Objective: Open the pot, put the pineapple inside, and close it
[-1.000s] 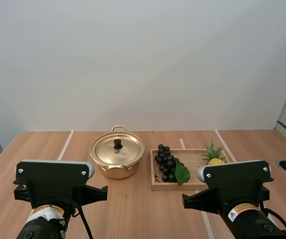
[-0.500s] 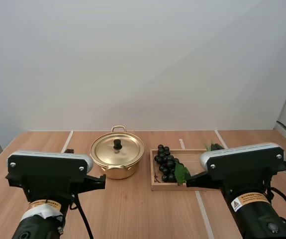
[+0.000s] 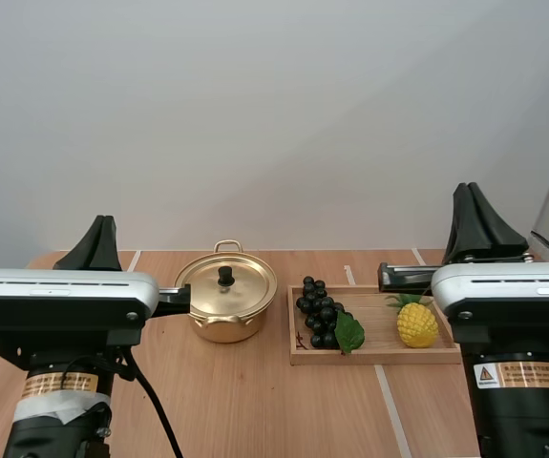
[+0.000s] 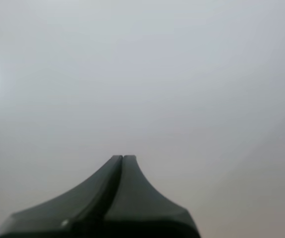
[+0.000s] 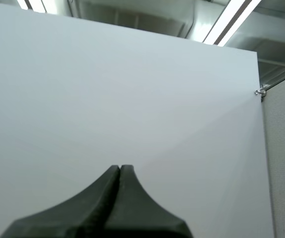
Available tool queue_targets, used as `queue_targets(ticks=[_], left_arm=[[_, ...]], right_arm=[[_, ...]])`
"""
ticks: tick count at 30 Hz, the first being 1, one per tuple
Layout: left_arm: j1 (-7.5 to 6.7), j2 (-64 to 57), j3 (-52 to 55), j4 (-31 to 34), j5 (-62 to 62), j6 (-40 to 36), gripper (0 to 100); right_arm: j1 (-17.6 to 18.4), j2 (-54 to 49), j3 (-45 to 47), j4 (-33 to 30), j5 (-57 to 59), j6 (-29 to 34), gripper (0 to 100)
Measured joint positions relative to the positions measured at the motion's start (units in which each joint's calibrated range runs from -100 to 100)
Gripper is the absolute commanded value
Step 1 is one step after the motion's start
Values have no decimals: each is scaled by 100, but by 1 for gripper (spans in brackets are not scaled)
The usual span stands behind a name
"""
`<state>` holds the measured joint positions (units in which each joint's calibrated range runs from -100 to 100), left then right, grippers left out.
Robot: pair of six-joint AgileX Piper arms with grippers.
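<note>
on the table (image 3: 255,405), at 9 o'clock of the wooden tray (image 3: 374,358), stands the gold pot (image 3: 219,324). its lid (image 3: 245,289) is seated on it, with a black knob (image 3: 225,276) at the centre. the tray holds a bunch of grapes (image 3: 318,311) with a green leaf (image 3: 349,332) at its 9 o'clock end and the pineapple (image 3: 416,322) at its 3 o'clock end, apart from the grapes. the left arm label (image 3: 59,385) and right arm label (image 3: 517,374) carry orange warning bands, with writing too small to read. the left gripper (image 4: 123,158) and right gripper (image 5: 120,168) point up, fingers pressed together as one dark wedge, holding nothing.
</note>
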<state>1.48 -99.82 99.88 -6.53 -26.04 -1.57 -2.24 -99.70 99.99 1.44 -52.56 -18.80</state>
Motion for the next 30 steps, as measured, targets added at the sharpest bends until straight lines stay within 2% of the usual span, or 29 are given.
queue_targets(ticks=[5,7,11,13,21,30], left_arm=[[0,0,-463,-124,71,0,0],[0,0,-906,-266,504,0,0],[0,0,-1613,-319,1861,0,0],[0,94,-2010,-320,2604,0,0],[0,931,-3569,-351,4805,-47,0],[0,2391,-5333,-351,7795,-88,0]], right_arm=[[0,0,-206,407,428,-446,0],[0,0,-658,710,1566,-667,0],[0,-12,-1744,849,4812,-805,0],[0,-12,-2210,873,5948,-812,0],[-90,534,-3882,882,8555,-793,0],[-346,1982,-5437,338,11289,-304,0]])
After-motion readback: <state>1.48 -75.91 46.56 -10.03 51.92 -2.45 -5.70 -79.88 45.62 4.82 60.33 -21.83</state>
